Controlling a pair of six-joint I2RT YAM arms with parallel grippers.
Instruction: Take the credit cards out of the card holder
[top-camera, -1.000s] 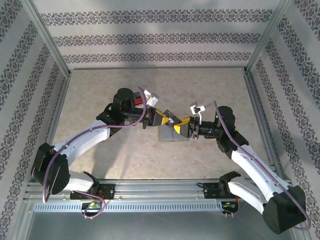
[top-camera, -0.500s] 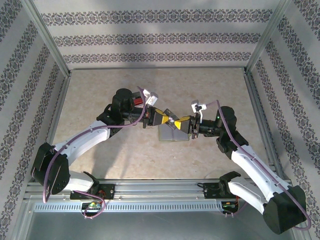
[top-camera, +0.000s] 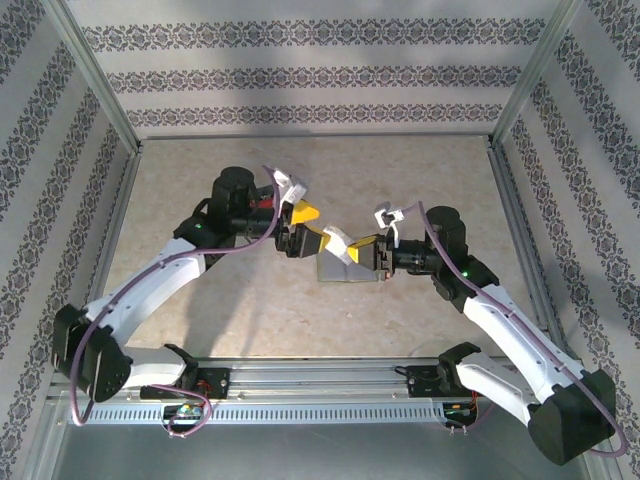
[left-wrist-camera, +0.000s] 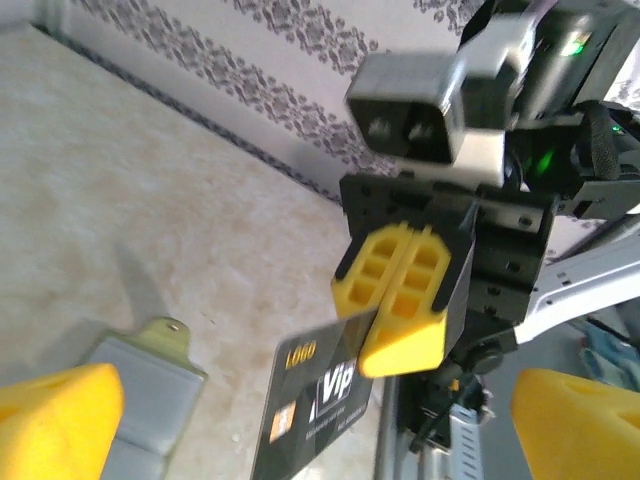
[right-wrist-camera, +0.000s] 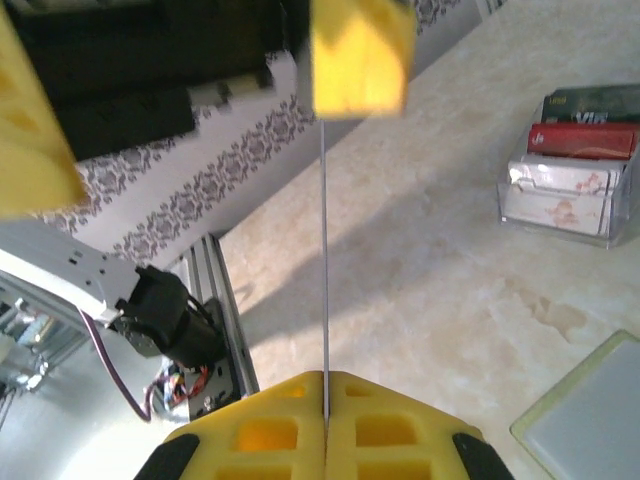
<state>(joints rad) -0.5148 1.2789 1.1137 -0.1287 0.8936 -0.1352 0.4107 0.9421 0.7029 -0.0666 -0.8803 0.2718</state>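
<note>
Table (top-camera: 400, 170), centre: card holder (top-camera: 345, 270) lying flat. Over its far edge, left gripper (top-camera: 308, 226) spread wide; right gripper (top-camera: 362, 248) pinching one dark credit card (left-wrist-camera: 315, 410), long axis running toward the left jaws.

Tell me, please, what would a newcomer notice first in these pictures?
The right gripper pinches a dark VIP card in the air above the middle of the table. The left gripper stands open just beside it, and the pale grey card holder lies on the table beneath them.
</note>
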